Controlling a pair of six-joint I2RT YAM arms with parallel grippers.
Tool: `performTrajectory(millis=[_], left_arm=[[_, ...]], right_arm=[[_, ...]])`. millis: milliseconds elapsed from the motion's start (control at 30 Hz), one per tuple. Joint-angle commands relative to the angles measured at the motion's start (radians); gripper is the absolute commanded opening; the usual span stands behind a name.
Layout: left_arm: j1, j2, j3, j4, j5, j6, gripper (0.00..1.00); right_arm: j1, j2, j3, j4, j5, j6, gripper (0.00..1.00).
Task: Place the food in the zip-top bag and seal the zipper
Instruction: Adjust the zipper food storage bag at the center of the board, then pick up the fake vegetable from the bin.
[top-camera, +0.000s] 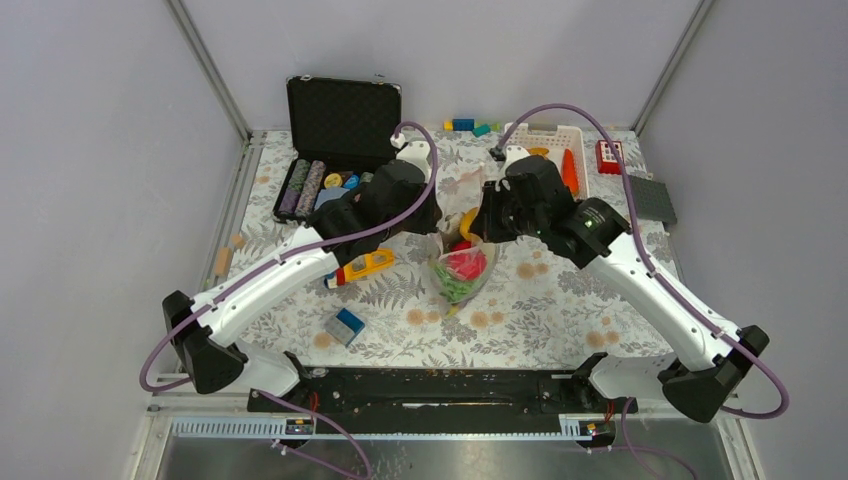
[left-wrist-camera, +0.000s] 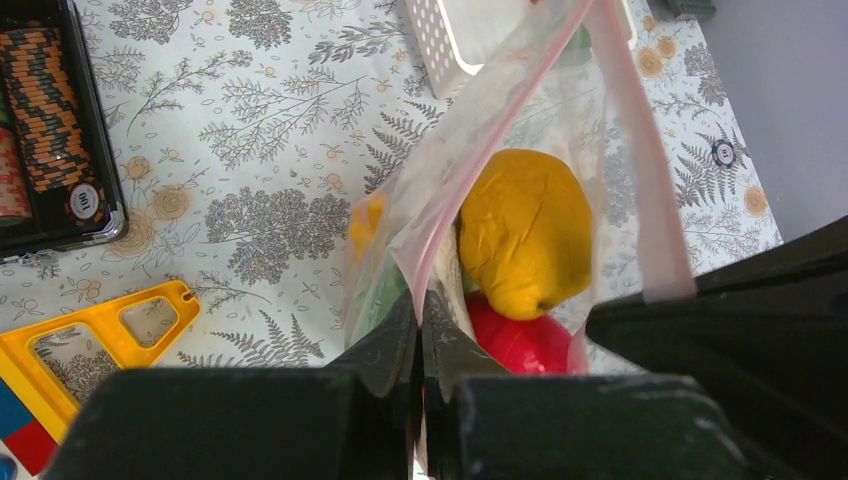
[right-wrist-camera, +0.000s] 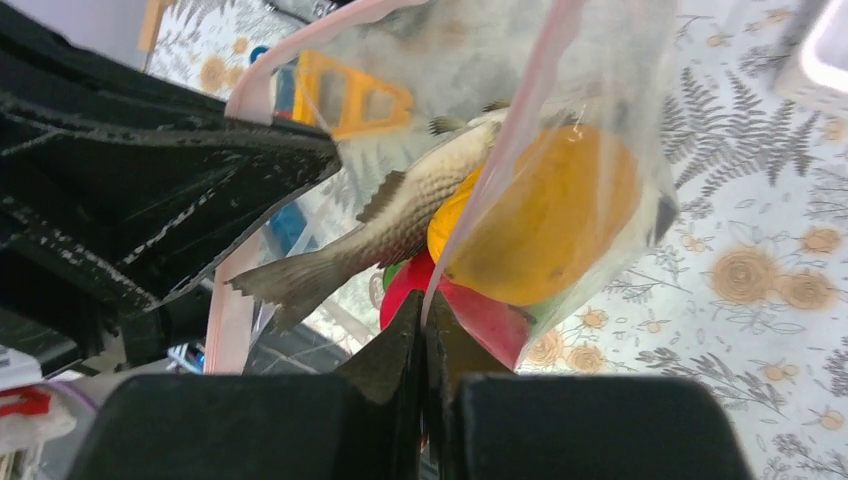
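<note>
Left gripper (left-wrist-camera: 420, 335) clenched on a pink lip of the zip-top bag (left-wrist-camera: 500, 110). Right gripper (right-wrist-camera: 424, 325) clamped on its rim too. Bag is held between them, zipper strips apart. Just past left tips: one yellow fruit (left-wrist-camera: 525, 235), one red piece (left-wrist-camera: 520, 345). Right wrist shows one fish (right-wrist-camera: 400, 225). Top view shows green bits (top-camera: 452, 285) and the bag bottom reaching the table (top-camera: 560, 300).
</note>
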Motion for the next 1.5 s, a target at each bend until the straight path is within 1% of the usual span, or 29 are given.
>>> performTrajectory(millis=[0, 100, 167, 233, 333, 367, 433, 500, 533, 567, 633, 733, 767, 900, 933, 1067, 1133, 1233, 1400, 1467], left_arm=[[0.0, -0.05, -0.018, 0.041, -0.005, 0.017, 0.0], [0.001, -0.076, -0.033, 0.04, -0.054, 0.019, 0.0], [0.0, -0.094, -0.037, 0.04, -0.089, 0.023, 0.0], [0.002, -0.11, -0.039, 0.041, -0.113, 0.024, 0.0], [0.004, -0.122, -0.043, 0.057, -0.125, 0.033, 0.0], [0.004, -0.122, -0.041, 0.065, -0.122, 0.035, 0.0], [0.006, -0.119, -0.034, 0.074, -0.114, 0.039, 0.0], [0.01, -0.107, -0.009, 0.073, -0.111, 0.043, 0.0], [0.014, -0.095, 0.004, 0.068, -0.111, 0.045, 0.0], [0.021, -0.083, 0.018, 0.062, -0.115, 0.045, 0.0], [0.041, -0.062, 0.045, 0.046, -0.1, 0.041, 0.0], [0.06, -0.038, 0.062, 0.033, -0.085, 0.035, 0.0], [0.064, -0.032, 0.063, 0.032, -0.082, 0.036, 0.0], [0.086, -0.006, 0.082, 0.026, -0.079, 0.044, 0.0], [0.095, 0.001, 0.088, 0.022, -0.073, 0.042, 0.0], [0.115, 0.021, 0.106, 0.021, -0.048, 0.047, 0.0], [0.117, 0.03, 0.111, 0.02, -0.046, 0.054, 0.0], [0.121, 0.037, 0.114, 0.024, -0.035, 0.069, 0.0], [0.126, 0.052, 0.119, 0.04, -0.007, 0.091, 0.0], [0.127, 0.059, 0.123, 0.042, -0.007, 0.092, 0.0]], right_arm=[[0.004, -0.049, -0.007, -0.006, 0.206, -0.01, 0.0], [-0.001, -0.088, -0.036, -0.072, 0.424, 0.012, 0.0], [-0.021, -0.119, -0.063, -0.11, 0.499, 0.038, 0.0], [-0.073, -0.137, -0.1, -0.13, 0.494, 0.052, 0.0], [-0.114, -0.164, -0.149, -0.079, 0.396, 0.013, 0.0], [-0.115, -0.172, -0.158, -0.052, 0.35, -0.009, 0.02], [-0.115, -0.185, -0.158, 0.003, 0.264, -0.036, 0.13], [-0.117, -0.19, -0.134, 0.033, 0.184, -0.054, 0.17], [-0.116, -0.186, -0.114, 0.03, 0.161, -0.06, 0.22], [-0.119, -0.181, -0.089, 0.02, 0.143, -0.066, 0.31], [-0.125, -0.166, -0.05, 0.009, 0.106, -0.086, 0.4], [-0.145, -0.147, -0.015, 0.015, 0.061, -0.101, 0.61], [-0.159, -0.135, -0.002, 0.012, 0.051, -0.095, 0.69], [-0.237, -0.1, 0.055, 0.001, 0.034, -0.065, 0.96], [-0.258, -0.09, 0.065, 0.003, 0.037, -0.065, 0.99], [-0.358, -0.011, 0.112, 0.003, 0.066, -0.022, 1.0], [-0.42, 0.05, 0.133, 0.007, 0.073, 0.018, 1.0], [-0.481, 0.156, 0.168, 0.043, 0.125, 0.054, 1.0], [-0.535, 0.409, 0.297, 0.084, 0.17, 0.12, 1.0], [-0.554, 0.542, 0.367, 0.092, 0.178, 0.161, 1.0]])
